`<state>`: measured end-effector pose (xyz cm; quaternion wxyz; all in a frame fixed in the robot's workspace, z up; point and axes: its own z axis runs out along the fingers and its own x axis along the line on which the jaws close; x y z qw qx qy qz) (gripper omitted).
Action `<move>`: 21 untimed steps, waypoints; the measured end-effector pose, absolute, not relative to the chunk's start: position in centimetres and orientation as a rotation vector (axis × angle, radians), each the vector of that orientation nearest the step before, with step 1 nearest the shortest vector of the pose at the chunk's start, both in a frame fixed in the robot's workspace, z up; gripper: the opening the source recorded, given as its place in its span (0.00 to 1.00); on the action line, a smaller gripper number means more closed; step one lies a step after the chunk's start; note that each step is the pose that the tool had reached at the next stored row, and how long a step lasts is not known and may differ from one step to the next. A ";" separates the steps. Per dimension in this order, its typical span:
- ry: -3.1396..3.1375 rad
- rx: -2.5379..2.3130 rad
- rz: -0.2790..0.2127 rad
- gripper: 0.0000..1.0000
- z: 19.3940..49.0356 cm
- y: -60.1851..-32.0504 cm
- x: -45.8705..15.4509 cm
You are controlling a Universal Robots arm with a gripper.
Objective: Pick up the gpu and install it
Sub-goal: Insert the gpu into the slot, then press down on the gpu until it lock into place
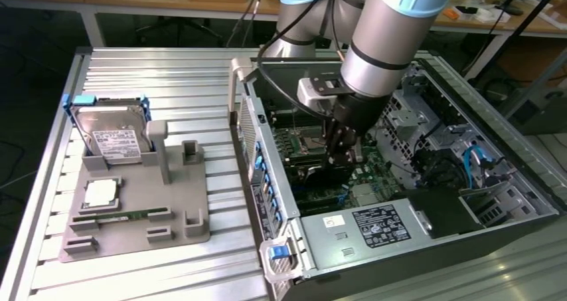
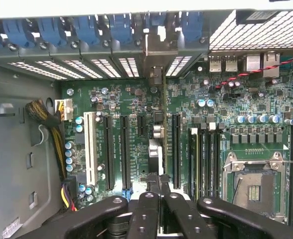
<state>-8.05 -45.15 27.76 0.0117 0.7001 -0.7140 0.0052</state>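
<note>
A: In the exterior view, where is the gripper (image 1: pixel 344 156)?

B: Down inside the open computer case (image 1: pixel 496 148), over the motherboard (image 1: pixel 372 161), near the middle of the case floor. The grey parts tray (image 1: pixel 199 201) sits on the slatted table (image 1: pixel 133 68) toward the exterior view's left, carrying the hard drive (image 1: pixel 111 136) and the memory stick (image 1: pixel 119 216); I see no card on it.

A: And the gpu?

B: In the wrist view the gpu (image 2: pixel 155 124) shows edge-on, a thin dark strip running straight out from the fingers (image 2: pixel 147 209) to its silvery bracket (image 2: pixel 159 50) at the case's rear wall, among the blue slot latches (image 2: pixel 119 25).

A: The claw's state?

B: Drawn together, pinching the card's near end, by my reading.

A: Its long axis?

B: Parallel to the expansion slots (image 2: pixel 124 149), lying between two of them. Whether it is seated I cannot tell.

A: Room around it?

B: Tight: slots on both sides, the memory sockets (image 2: pixel 204 159) just beyond, the cable bundle (image 2: pixel 49 129) well apart.
</note>
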 end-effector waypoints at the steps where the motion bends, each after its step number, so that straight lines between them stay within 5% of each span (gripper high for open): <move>1: -2.226 2.183 0.017 0.11 27.5 -45.2 -8.1; 21: -2.226 2.182 0.018 0.11 27.4 -45.2 -8.1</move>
